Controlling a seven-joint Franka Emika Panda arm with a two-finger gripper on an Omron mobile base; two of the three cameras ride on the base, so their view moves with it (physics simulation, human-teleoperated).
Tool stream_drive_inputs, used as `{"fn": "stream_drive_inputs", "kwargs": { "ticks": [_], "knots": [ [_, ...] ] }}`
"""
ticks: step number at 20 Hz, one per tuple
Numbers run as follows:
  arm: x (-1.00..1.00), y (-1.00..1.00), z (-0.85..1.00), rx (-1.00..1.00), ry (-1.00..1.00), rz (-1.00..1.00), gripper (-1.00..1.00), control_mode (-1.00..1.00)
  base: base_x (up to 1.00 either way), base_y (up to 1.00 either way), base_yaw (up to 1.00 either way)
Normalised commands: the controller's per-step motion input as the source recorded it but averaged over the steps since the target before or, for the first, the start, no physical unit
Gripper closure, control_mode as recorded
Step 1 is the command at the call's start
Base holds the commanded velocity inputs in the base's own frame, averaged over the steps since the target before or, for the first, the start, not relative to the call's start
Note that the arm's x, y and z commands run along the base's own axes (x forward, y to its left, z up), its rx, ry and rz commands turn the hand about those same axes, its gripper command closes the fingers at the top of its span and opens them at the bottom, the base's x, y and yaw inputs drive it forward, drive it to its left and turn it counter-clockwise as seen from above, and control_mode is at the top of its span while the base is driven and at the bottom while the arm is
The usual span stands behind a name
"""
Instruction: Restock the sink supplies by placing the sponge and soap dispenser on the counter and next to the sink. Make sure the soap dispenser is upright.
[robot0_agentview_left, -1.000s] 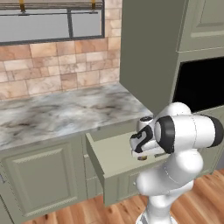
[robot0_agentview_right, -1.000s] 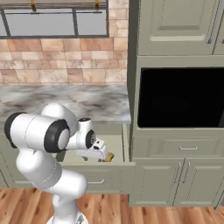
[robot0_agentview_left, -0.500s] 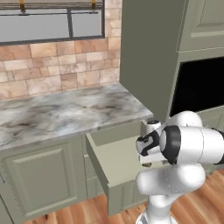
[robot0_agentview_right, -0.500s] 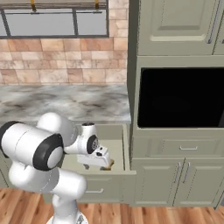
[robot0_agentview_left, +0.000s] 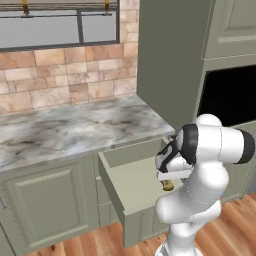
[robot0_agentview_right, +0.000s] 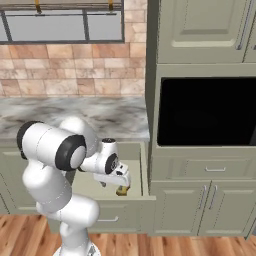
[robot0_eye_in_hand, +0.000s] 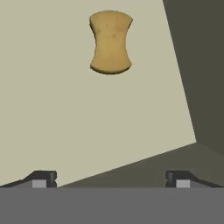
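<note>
Tall sage-green cabinet unit (robot0_agentview_right: 200, 35) with a dark oven opening (robot0_agentview_right: 207, 111) stands at 3 o'clock of the scene. The grey-white veined marble worktop (robot0_agentview_left: 75, 131) runs from it toward 9 o'clock, backed by a brick-tile wall (robot0_agentview_left: 65, 82) under a window (robot0_agentview_left: 55, 25). Below the worktop's end nearest the tall unit, a drawer (robot0_agentview_left: 131, 187) stands pulled out, its pale floor exposed. The white arm (robot0_agentview_right: 55, 160) bends down over the drawer, its hand hanging above the drawer's floor. The fingers (robot0_eye_in_hand: 111, 179) are spread wide and released, grasping nothing; the two dark tips sit far apart in the hand view. The sponge (robot0_eye_in_hand: 110, 42), yellow-orange and waisted, lies flat on the drawer floor, at 12 o'clock of the fingers in the hand view and apart from them; in the right base view it shows just beneath the hand (robot0_agentview_right: 121, 190).
</note>
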Motion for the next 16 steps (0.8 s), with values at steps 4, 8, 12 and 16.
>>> {"fn": "stream_drive_inputs", "kwargs": {
  "ticks": [4, 8, 12, 16],
  "knots": [
    [0.55, -0.02, -0.22, 0.02, 0.00, 0.02, -1.00, -1.00, 0.00, 0.00, 0.00],
    [0.50, 0.00, -0.31, 0.00, 0.00, 0.02, -1.00, -1.00, 0.00, 0.00, 0.00],
    [0.19, -0.09, -0.45, 0.00, 0.00, 0.00, -1.00, -1.00, 0.00, 0.00, 0.00],
    [0.27, -0.07, -0.43, 0.00, 0.00, 0.00, -1.00, -1.00, 0.00, 0.00, 0.00]
  ]
}}
